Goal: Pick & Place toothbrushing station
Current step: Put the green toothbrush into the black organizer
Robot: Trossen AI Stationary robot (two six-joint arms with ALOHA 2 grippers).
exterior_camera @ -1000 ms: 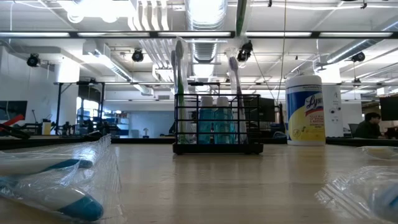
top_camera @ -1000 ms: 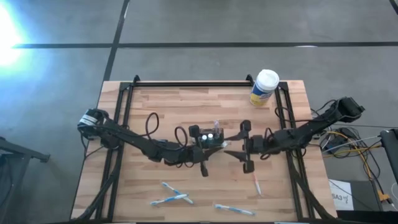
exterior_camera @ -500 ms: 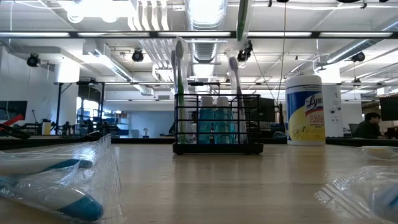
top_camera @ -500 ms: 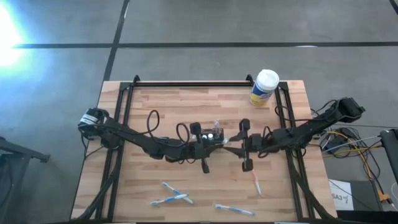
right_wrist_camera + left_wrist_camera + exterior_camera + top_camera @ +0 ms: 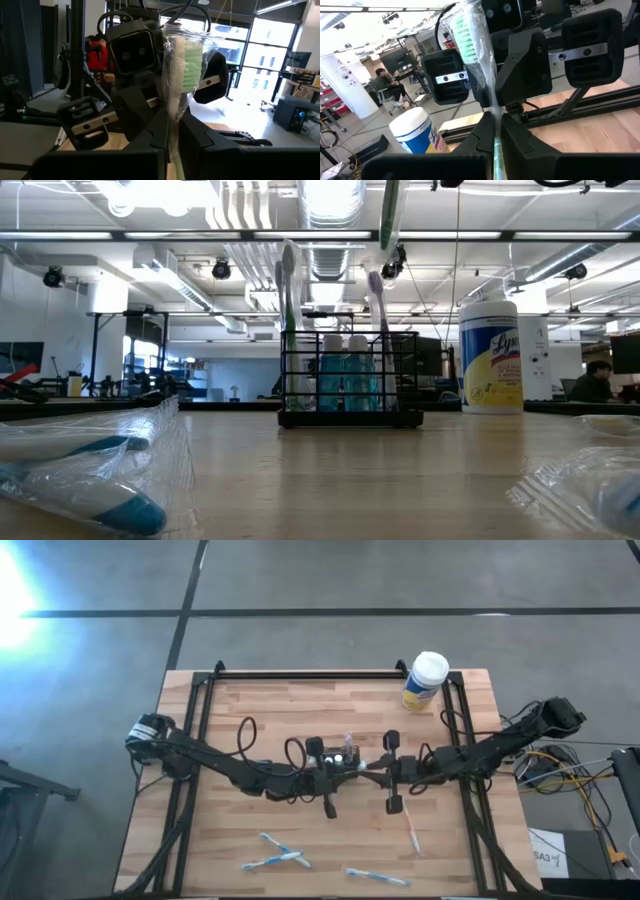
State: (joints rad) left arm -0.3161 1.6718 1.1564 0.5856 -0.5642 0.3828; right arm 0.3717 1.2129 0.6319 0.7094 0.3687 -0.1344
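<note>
The toothbrushing station (image 5: 335, 755) (image 5: 350, 385), a black wire holder with toothbrushes and blue bottles in it, stands by its base on the middle of the table. Just to its right, above the table, a green toothbrush in a clear wrapper (image 5: 475, 45) (image 5: 186, 62) stands upright, head up. My left gripper (image 5: 352, 771) (image 5: 495, 137) and my right gripper (image 5: 373, 772) (image 5: 172, 137) face each other, both shut on it. Its lower end (image 5: 390, 210) shows at the top of the low view. My left gripper pinches the wrapped toothbrush's neck (image 5: 492, 107), just below the bristle head, between its two fingers. It comes in level from the table's left, across the brush. The brush stands upright, clear of the table. My right gripper pinches the same wrapped neck (image 5: 175, 117) below the head between its two fingers. It comes in level from the table's right, across the brush. The wrapper bunches above the fingers.
A yellow white-capped canister (image 5: 425, 680) (image 5: 490, 355) stands at the far right. Wrapped toothbrushes lie toward the near edge (image 5: 275, 852) (image 5: 372, 875) (image 5: 412, 835), and some show close in the low view (image 5: 90, 470) (image 5: 590, 480).
My right gripper, wide open around the brush a second ago, has shut on the wrapped toothbrush that my left gripper keeps holding. The brush stays upright above the table.
</note>
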